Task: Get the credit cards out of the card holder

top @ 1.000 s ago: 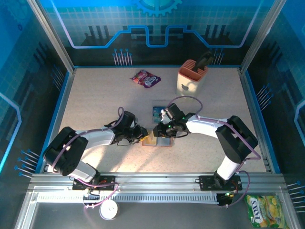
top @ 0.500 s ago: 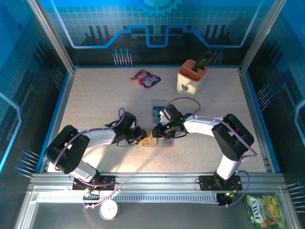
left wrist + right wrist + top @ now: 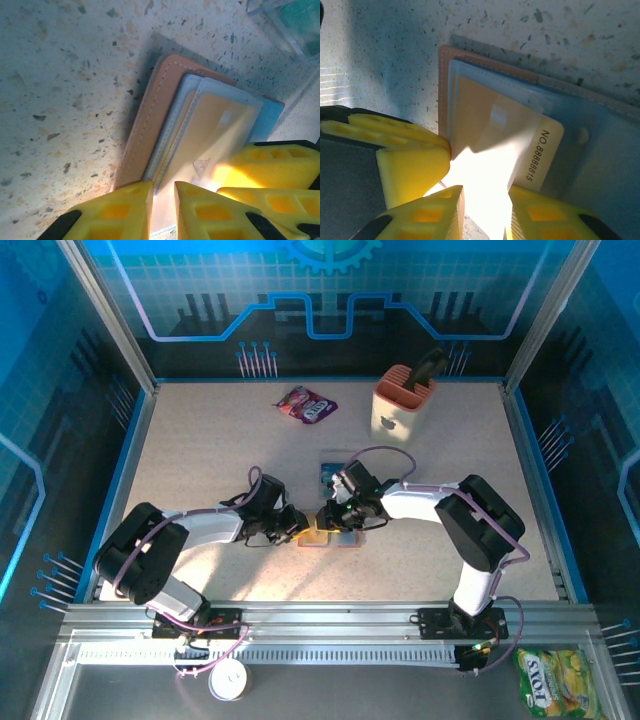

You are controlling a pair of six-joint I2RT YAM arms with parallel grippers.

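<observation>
The card holder (image 3: pixel 342 538) lies open on the table between my two grippers, tan leather (image 3: pixel 155 110) outside and grey-blue pockets (image 3: pixel 600 150) inside. A tan credit card (image 3: pixel 485 115) printed "NO.88888815" sticks partly out of a pocket, and it shows in the left wrist view too (image 3: pixel 210 135). My left gripper (image 3: pixel 303 530) (image 3: pixel 163 187) is slightly open over the holder's near edge. The right gripper (image 3: pixel 328 520) (image 3: pixel 485 192) hovers over the tan card's near end, fingers apart, glare between them. A teal-blue credit card (image 3: pixel 330 473) lies in a clear plastic tray behind.
A purple snack packet (image 3: pixel 306 405) lies at the back. The peach tool caddy (image 3: pixel 403 400) stands at the back right. Blue-edged walls (image 3: pixel 140 440) bound the table on both sides. The two grippers' fingers (image 3: pixel 405 150) nearly touch over the holder.
My right gripper has slid a little left along the holder toward the left gripper, and its jaws have narrowed slightly. The left arm and the holder have stayed put.
</observation>
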